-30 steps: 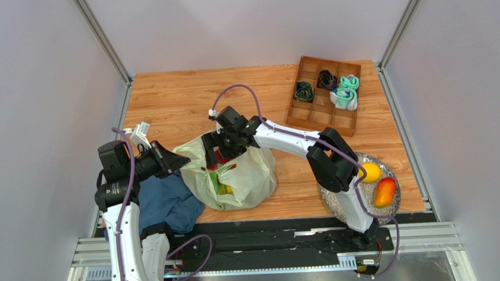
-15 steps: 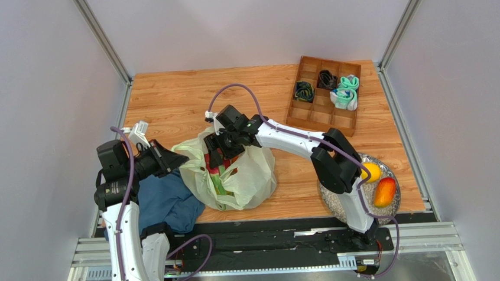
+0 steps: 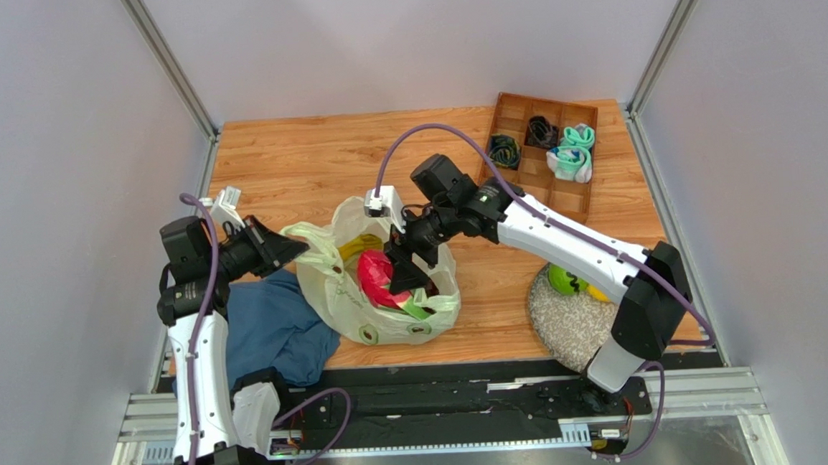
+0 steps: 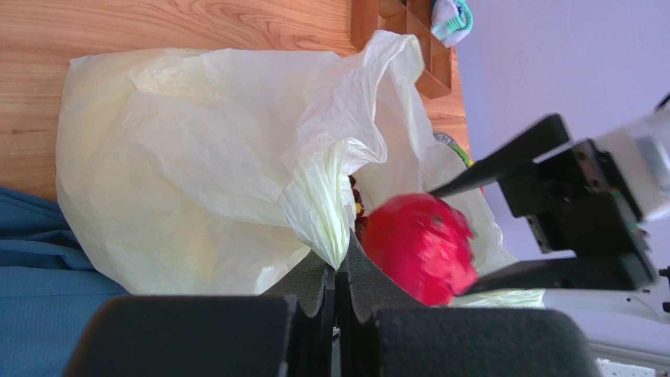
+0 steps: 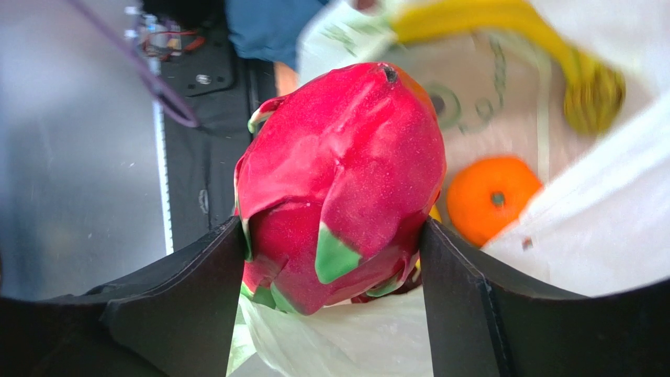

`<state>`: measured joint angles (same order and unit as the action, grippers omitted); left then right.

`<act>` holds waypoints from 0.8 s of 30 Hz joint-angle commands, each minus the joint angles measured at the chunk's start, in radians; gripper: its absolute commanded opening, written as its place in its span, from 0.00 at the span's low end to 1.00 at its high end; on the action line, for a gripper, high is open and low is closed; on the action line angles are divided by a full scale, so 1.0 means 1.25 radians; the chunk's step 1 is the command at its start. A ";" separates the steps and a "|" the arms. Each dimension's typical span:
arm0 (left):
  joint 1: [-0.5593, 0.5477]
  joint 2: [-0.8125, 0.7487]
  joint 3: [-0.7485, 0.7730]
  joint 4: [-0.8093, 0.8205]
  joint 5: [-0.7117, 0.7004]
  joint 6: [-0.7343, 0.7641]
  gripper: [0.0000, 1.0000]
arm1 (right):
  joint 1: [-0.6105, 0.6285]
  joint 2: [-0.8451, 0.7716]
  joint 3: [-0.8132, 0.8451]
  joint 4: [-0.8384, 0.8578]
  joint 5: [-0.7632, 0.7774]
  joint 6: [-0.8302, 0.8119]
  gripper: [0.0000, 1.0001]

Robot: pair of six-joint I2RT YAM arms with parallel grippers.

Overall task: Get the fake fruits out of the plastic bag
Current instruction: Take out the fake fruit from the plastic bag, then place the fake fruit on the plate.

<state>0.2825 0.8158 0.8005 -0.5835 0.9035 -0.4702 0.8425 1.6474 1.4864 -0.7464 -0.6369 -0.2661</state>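
The right end effector (image 5: 334, 263) grasps the pink dragon fruit (image 5: 346, 173), just above the plastic bag (image 4: 196, 181). The left end effector (image 4: 340, 271) is clenched on the bag's edge.

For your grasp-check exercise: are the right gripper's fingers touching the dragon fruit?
Touching. In the right wrist view, both fingers of the right gripper press against the sides of the dragon fruit, with no gap showing.

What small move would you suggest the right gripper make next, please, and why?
Probably a straight lift. The right gripper is closed on the glossy pink dragon fruit, which sits at the open mouth of the crinkly pale yellow-green plastic bag. The left gripper pinches the bag's edge, which should hold it down.
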 commanded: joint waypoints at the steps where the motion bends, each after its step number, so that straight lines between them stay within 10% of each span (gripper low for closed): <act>1: 0.006 0.038 0.032 0.058 0.002 -0.019 0.00 | -0.013 -0.062 0.073 0.048 -0.178 -0.131 0.09; 9: 0.006 0.046 0.017 0.059 0.012 -0.030 0.00 | -0.021 -0.166 0.016 0.575 0.124 0.231 0.04; 16: 0.005 0.030 0.009 0.054 0.009 -0.029 0.00 | -0.140 -0.177 0.163 0.332 0.109 0.116 0.04; 24: 0.005 0.005 0.001 0.062 0.018 -0.036 0.00 | -0.470 -0.369 -0.052 0.003 0.157 -0.292 0.00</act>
<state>0.2829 0.8455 0.8013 -0.5343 0.9070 -0.5037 0.4370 1.2835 1.5188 -0.5278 -0.4854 -0.3389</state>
